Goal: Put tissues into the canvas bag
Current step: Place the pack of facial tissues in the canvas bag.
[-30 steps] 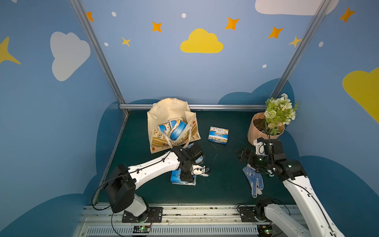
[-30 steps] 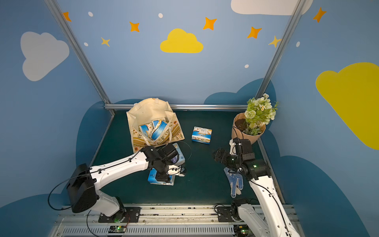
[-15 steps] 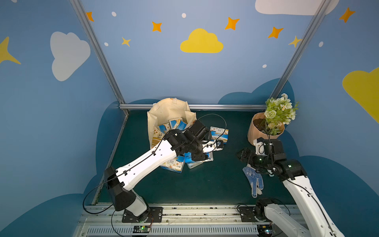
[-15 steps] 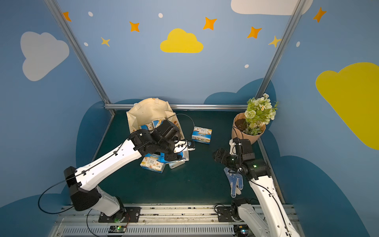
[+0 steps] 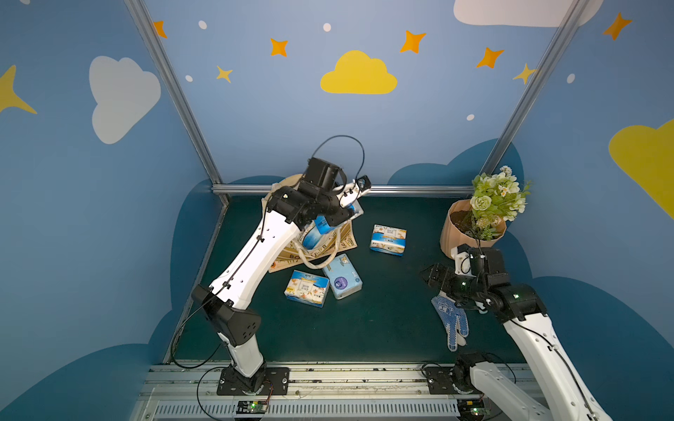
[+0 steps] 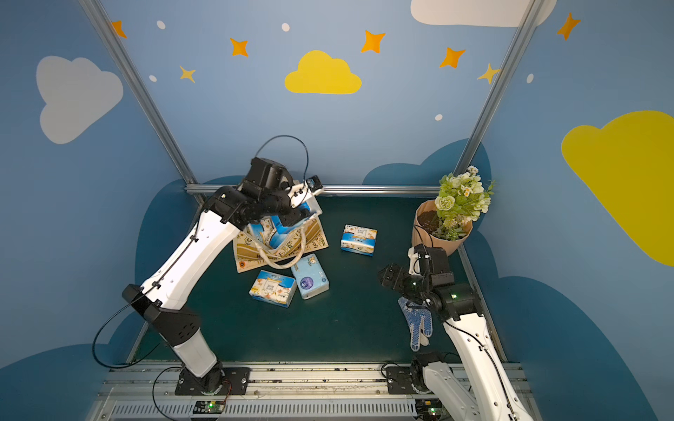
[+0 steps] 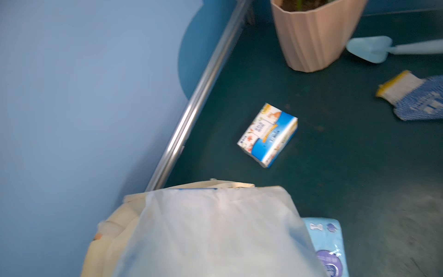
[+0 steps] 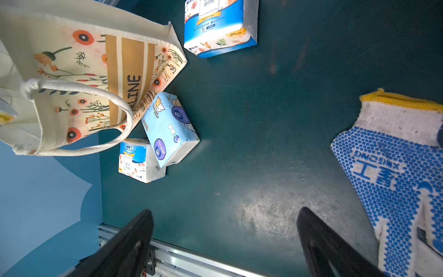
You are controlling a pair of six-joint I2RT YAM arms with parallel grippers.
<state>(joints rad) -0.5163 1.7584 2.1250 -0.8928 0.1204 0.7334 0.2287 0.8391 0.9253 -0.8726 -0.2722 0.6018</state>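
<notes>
Only the right wrist view shows "RLINE" on the canvas bag [image 8: 72, 60].

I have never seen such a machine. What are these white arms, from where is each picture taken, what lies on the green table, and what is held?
This is a robot with two white arms, each ending in a two-finger gripper. Two pictures look down from one camera head above; two come from cameras on the wrists. On the table are a canvas bag, a glove, a flower pot and three tissue packs: a lone pack, a pale blue pack and a white pack beside it. The left gripper is shut on a fourth pack above the bag, which has more packs inside. The right gripper is open and empty, near the glove.
</notes>
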